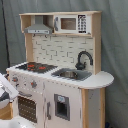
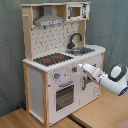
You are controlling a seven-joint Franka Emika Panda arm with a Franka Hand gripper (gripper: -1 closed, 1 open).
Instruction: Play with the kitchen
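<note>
The kitchen fills the centre and left of the second exterior view; the gripper reaches in from the lower right, its long axis pointing up-left, tip just beside the front panel near the knobs; finger state: cannot tell.

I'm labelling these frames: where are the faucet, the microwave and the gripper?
faucet (image 1: 83, 58), first exterior view, on its black arch.
microwave (image 1: 69, 23), first exterior view, on its door window.
gripper (image 2: 82, 66), second exterior view, at its tip by the knobs.
</note>
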